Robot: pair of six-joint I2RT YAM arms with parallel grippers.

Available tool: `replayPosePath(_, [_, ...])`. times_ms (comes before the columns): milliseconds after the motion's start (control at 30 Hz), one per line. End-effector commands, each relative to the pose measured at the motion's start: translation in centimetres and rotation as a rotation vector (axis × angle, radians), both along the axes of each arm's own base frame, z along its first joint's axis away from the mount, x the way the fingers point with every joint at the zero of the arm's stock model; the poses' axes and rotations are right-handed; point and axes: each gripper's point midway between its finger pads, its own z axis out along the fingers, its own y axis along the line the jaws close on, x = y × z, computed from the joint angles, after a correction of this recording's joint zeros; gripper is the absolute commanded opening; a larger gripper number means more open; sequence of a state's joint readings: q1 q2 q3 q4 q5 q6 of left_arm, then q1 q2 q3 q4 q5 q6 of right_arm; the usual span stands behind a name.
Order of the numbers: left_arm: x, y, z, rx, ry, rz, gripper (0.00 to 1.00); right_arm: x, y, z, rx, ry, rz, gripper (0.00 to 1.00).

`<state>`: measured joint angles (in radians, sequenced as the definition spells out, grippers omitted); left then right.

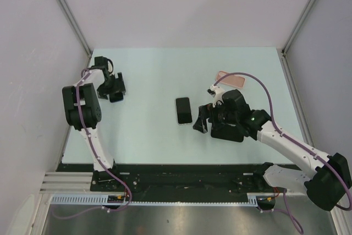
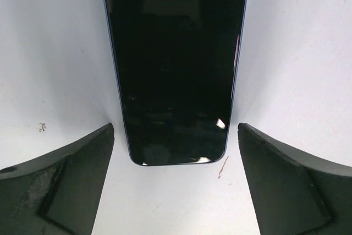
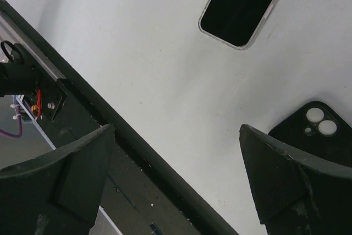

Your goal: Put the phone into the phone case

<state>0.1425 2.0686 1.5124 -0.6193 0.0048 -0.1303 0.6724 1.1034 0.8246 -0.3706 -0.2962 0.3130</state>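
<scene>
Robotics lab test cell: pale tabletop (image 1: 165, 81) enclosed by white panels (image 1: 181, 4) on aluminium struts (image 1: 67, 9); slotted cable duct (image 1: 181, 202) along near edge.

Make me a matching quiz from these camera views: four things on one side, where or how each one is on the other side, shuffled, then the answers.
Things:
1 left gripper
2 right gripper
3 silver-edged phone
4 pink item

Places or states:
A middle of the table
B back right of the table
C open, straddling a dark phone
D open, next to a black case

Pairs: 1-C, 2-D, 3-A, 4-B
</scene>
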Motion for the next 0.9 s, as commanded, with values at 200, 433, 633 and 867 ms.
replayPosePath(200, [0.1,0.0,-1.8,0.005,0.04,-0.033,0.91,0.7,-0.5,1.2,0.009,-0.049,-0.029,1.0])
replayPosePath(433, [-0.3,-1.5,-2.1,0.002,0.068,-0.059,0.78,1.0,-0.1,2.0,0.047,-0.062,-0.026,1.0])
replayPosePath(633, [-1.1,-4.3,-1.6,-0.012,0.08,-0.119,0.73,1.5,-0.7,2.1,0.042,-0.069,-0.06,1.0])
replayPosePath(867, [-5.5,-6.2,-0.9,-0.027,0.127,-0.079,0.68,3.0,-2.6,1.2,0.01,-0.038,-0.158,1.0])
